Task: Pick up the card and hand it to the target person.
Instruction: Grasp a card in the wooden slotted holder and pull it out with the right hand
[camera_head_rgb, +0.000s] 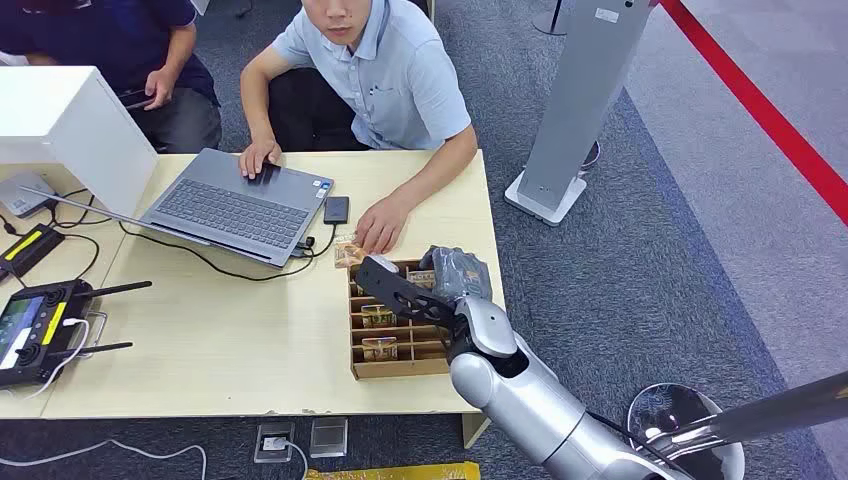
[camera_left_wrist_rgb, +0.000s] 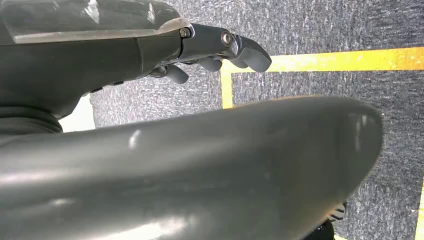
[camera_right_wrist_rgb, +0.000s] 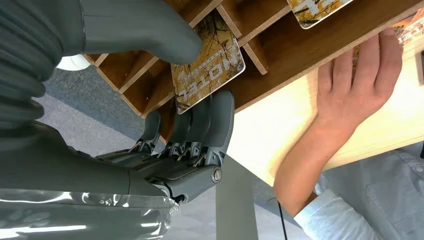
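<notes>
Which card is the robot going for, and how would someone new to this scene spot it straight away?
Find the light wooden table and, at its right end, the brown wooden compartment rack. The autumn-leaf printed card marked HOTEL stands in a slot under the robot's right hand. Unlike the other cards in the rack, it sits between that hand's grey thumb and dark fingers.

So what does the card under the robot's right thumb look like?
The card has an autumn-yellow tree picture with white HOTEL lettering, clearest in the right wrist view.
</notes>
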